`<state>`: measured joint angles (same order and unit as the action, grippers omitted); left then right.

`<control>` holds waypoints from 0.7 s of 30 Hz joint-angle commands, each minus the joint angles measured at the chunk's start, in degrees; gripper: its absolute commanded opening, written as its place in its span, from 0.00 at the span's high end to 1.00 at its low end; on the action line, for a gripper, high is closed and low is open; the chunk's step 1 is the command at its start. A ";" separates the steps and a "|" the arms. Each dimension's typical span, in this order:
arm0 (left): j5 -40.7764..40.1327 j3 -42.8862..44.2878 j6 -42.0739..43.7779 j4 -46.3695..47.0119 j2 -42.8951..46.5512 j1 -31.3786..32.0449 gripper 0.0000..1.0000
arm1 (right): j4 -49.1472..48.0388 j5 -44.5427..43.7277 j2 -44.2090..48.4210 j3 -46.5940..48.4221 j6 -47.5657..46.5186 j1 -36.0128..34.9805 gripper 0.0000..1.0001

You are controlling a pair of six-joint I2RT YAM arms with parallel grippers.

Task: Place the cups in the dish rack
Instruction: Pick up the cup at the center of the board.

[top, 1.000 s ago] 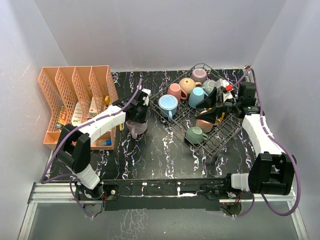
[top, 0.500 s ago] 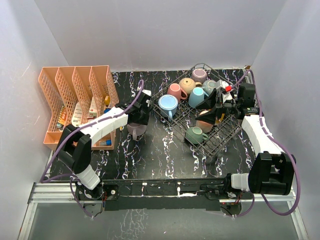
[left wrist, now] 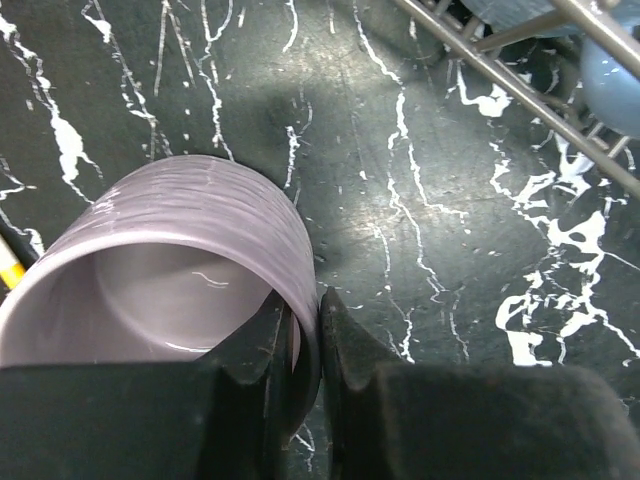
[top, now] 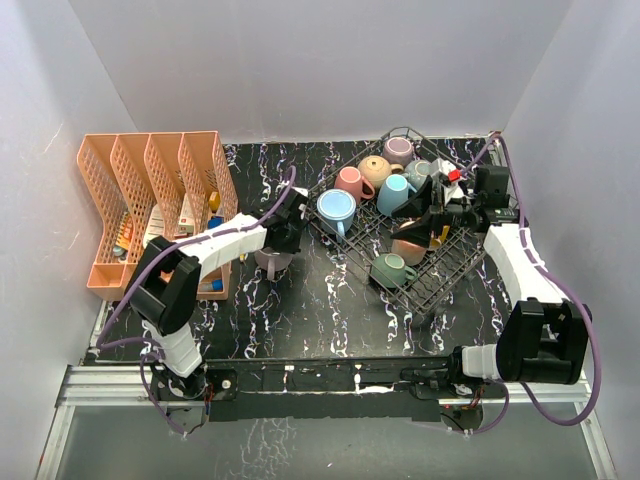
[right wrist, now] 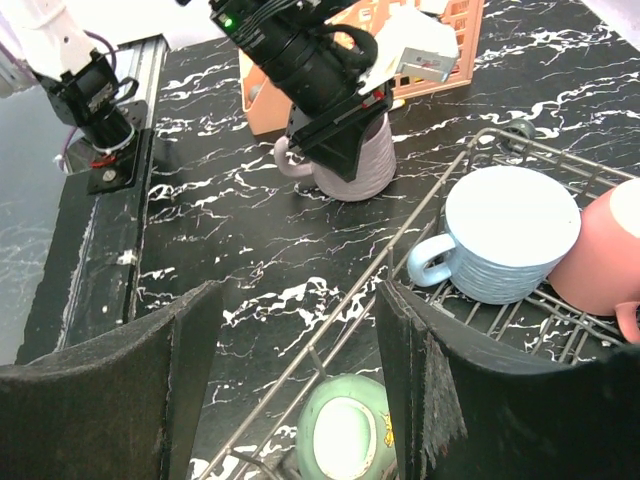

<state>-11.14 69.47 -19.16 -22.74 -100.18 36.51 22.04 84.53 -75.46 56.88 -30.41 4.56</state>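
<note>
A mauve cup stands on the black marbled table just left of the dish rack. My left gripper is shut on its rim, one finger inside and one outside. The right wrist view also shows that cup under the left gripper. My right gripper hovers open over the rack with nothing between its fingers. The rack holds several cups, among them a blue one upside down, a pink one and a green one.
An orange divided organiser with small items stands at the table's left side, close behind the left arm. The rack's near wire rim runs diagonally below the right gripper. White walls close in the table at the back and sides.
My left wrist has swung a little to the right above the mauve cup, which stays at about the same spot. The right arm has barely moved.
</note>
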 commanded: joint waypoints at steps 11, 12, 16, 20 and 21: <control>8.99 -11.95 -7.52 11.30 28.93 -0.15 1.00 | 39.88 -10.99 -7.75 20.22 -28.87 -9.62 0.37; 10.01 -13.62 -9.05 13.68 31.87 -0.25 1.00 | 39.21 -11.95 -7.65 21.01 -26.96 -10.73 0.37; 12.41 -21.20 -15.49 25.41 42.30 -0.69 1.00 | 30.83 -15.70 -6.18 22.96 -12.13 -14.68 0.37; 13.31 -26.12 -21.17 39.35 48.81 -1.00 1.00 | 19.45 -18.24 -4.10 24.36 1.55 -16.23 0.37; 13.76 -26.85 -22.31 42.70 49.47 -1.00 1.00 | 17.70 -18.04 -3.75 24.74 4.22 -16.32 0.37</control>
<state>0.12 44.73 -34.50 -0.69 -54.81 36.03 51.05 68.66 -82.96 77.49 -41.10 -11.27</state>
